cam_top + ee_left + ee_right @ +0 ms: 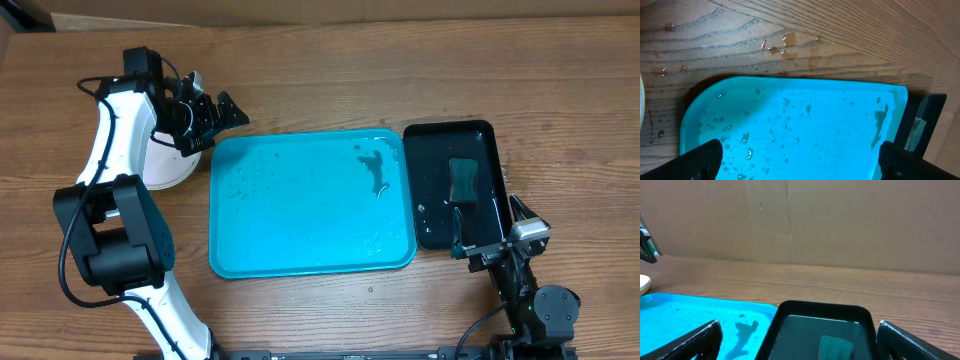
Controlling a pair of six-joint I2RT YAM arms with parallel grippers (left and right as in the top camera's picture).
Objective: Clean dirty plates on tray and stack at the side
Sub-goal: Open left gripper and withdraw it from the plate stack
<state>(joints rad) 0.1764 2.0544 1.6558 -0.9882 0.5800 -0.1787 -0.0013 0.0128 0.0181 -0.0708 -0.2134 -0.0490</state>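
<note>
Tray (300,225) bare, wet; dirty plates (160,172) stacked just left of it, count unclear under the arm; left gripper (800,149) and right gripper (799,339) both spread wide, empty; advise lifting left arm straight up, clear of the stack.

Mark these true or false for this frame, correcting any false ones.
1. The white plate lies outside the turquoise tray. True.
2. The left gripper is shut on a plate. False: it is open and empty.
3. A sponge lies in the black tray. True.
4. The black tray sits left of the turquoise tray. False: it sits to its right.
5. The right gripper grips the sponge. False: it is open and empty.
</note>
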